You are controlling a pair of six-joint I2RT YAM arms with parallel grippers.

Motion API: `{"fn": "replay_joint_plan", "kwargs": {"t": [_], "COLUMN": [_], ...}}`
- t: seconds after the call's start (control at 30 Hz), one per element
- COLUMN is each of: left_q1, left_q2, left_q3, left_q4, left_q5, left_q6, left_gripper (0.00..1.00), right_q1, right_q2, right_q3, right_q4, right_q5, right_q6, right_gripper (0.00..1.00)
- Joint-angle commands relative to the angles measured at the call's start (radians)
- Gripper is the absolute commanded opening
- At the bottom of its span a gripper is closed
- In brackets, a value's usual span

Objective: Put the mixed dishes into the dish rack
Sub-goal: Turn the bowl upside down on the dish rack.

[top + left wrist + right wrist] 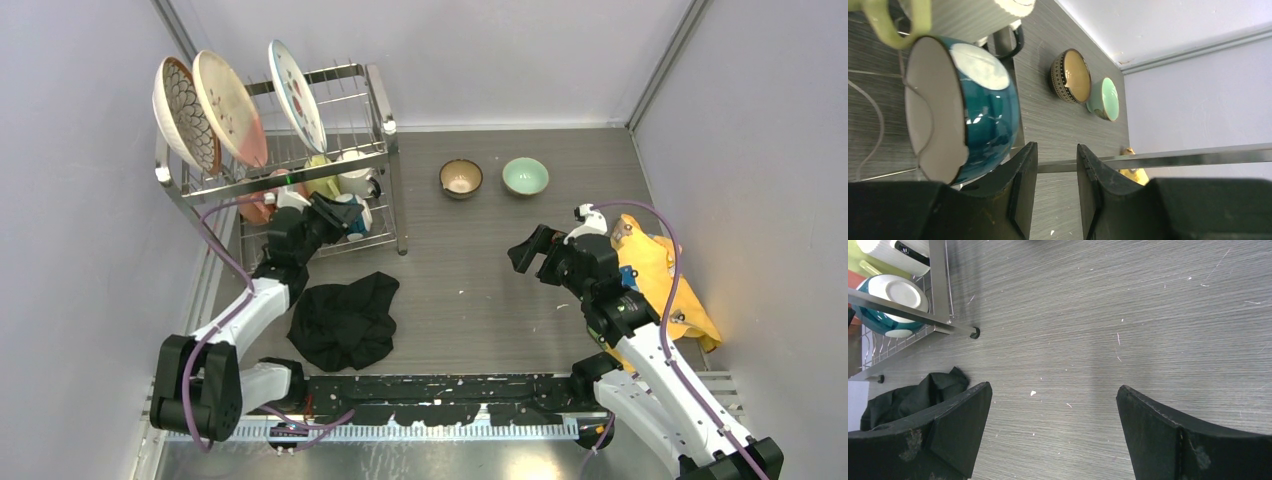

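The dish rack (372, 152) stands at the back left. Three patterned plates (228, 108) stand upright on its top tier. On its lower tier are the yellow mug (320, 176), the white mug (354, 172), the pink mug (258, 205) and the blue bowl (356, 222). The blue bowl (980, 112) lies on its side. My left gripper (1057, 155) is open and empty just beside it, at the rack's front (342, 214). The brown bowl (461, 178) and the mint-green bowl (525, 176) sit on the table. My right gripper (530, 258) is wide open and empty above the bare table (1053, 390).
A black cloth (345, 320) lies in front of the rack. A yellow cloth (660, 280) lies at the right, under the right arm. The rack's front bar (1188, 157) crosses behind my left fingers. Walls close in the left, back and right.
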Motion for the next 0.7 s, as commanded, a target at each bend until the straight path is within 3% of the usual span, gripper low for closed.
{"fn": "replay_joint_plan", "kwargs": {"t": [0.0,0.4,0.67], "left_q1": [-0.040,-0.060,-0.060], "left_q2": [0.051,0.185,0.074], "left_q3": [0.063,0.100,0.102], "left_q4": [0.079,0.149,-0.182], "left_q5": [-0.022,-0.083,-0.331], "left_q6": [0.033,0.060,0.120], "left_gripper": [0.36,0.35,0.35], "right_q1": [-0.002,-0.001,-0.002], "right_q2": [-0.002,-0.009,-0.011], "right_q3": [0.000,-0.001,-0.004], "right_q4": [0.048,0.041,0.040], "right_q5": [0.007,0.015,0.024], "right_q6": [0.004,-0.002,-0.009], "right_gripper": [1.00,1.00,1.00]}}
